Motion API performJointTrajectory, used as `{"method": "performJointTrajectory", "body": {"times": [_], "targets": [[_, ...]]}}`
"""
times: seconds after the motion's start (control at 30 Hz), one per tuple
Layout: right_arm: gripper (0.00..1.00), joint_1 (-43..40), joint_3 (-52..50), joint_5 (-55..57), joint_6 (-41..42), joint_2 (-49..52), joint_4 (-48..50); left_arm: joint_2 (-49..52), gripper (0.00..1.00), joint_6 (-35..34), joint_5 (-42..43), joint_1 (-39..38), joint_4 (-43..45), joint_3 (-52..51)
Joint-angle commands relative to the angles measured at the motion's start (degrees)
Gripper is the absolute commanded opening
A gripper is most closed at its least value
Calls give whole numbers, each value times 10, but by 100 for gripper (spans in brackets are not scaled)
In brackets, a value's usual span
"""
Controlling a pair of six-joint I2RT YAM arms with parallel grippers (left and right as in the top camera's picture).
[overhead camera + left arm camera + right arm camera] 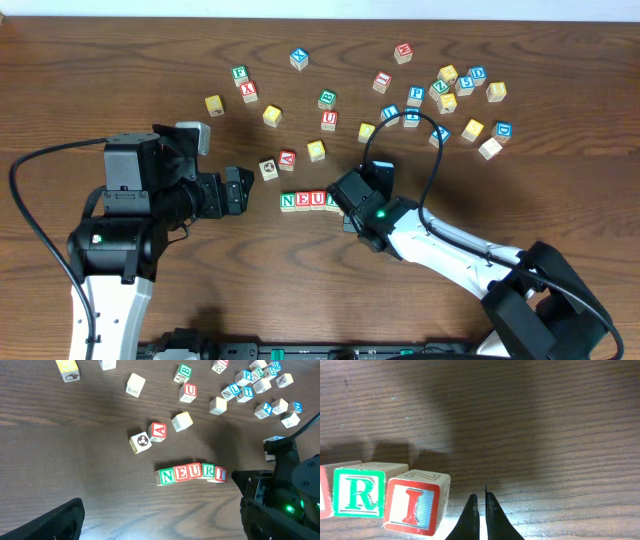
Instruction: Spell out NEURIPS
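**Right gripper** (480, 496): jaws are pressing together and gripping nothing. The tips are hanging low over the desk (545, 420).

**I** (412, 507): is sitting just left of the tips, with a sliver of bare wood showing between, so contact looks unlikely. Its face is turning slightly out of line with R (359, 492), which it is touching.

**Row** (192, 473): is reading N, E, U, R, I and is running leftward, away from the tips.

**Left gripper** (240, 190): is standing wide open and empty, just past the N end of the row.

**P** (415, 96): is lying well apart, far ahead of the tips among the loose cubes (470, 95).

**Handling note:** the step appears to be squaring I against R.
- The closed tips should be pressing low on I's free side, since a high push risks tipping it.
- The push should be going slowly and straight along the row.
- The open left gripper at the N end could be serving as a stop, so the whole row is not sliding.
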Motion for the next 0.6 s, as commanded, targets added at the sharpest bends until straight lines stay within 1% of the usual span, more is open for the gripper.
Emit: {"method": "performJointTrajectory", "body": {"times": [0.0, 0.57], "targets": [[1, 5, -4, 7, 11, 3, 3, -4, 98, 6, 5, 3, 1, 8], [1, 5, -4, 7, 6, 4, 23, -4, 97, 6, 5, 3, 1, 8]]}}
